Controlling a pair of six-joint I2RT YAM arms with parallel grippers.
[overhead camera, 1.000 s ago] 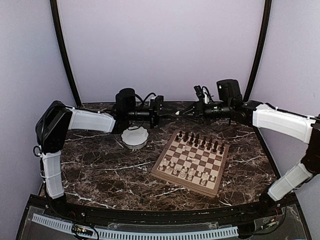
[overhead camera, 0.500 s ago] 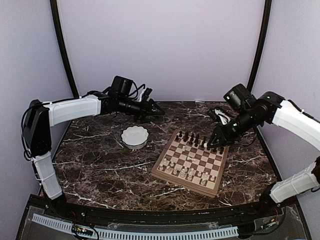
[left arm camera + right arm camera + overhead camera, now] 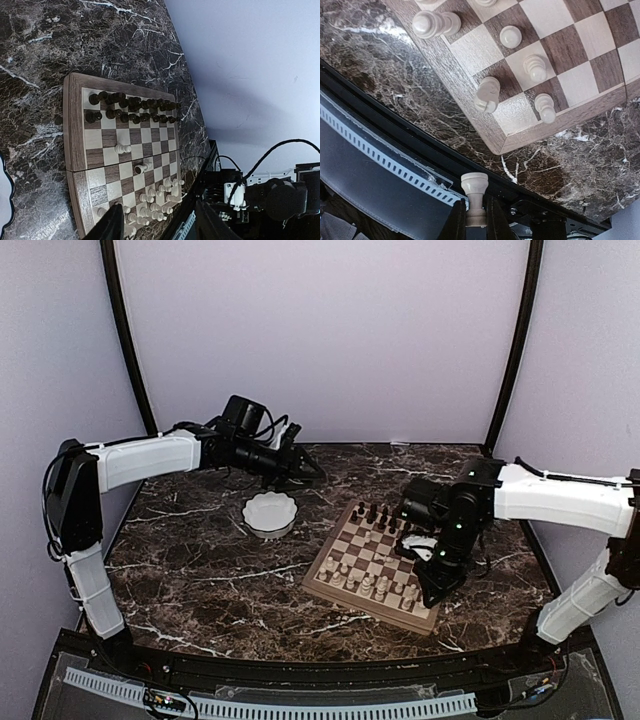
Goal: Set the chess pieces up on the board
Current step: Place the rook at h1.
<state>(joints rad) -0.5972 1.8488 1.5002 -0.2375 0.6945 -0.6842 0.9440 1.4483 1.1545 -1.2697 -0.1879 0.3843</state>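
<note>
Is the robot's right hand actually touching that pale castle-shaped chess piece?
Touching. The right wrist view shows the right hand with its two fingers pressed against both sides of the pale castle piece, no gap between them.

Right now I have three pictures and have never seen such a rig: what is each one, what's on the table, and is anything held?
Two robot arms are bolted at the near edge of a marble table. The wide picture comes from a fixed camera above and behind them. The other two come from a camera on each wrist. On the table are a chessboard and a white bowl. The board has dark pieces on its far rows and pale pieces on its near ones. The right gripper hangs over the board's near right corner, shut on a pale piece. The left gripper is open and holds nothing, up beyond the bowl.
</note>
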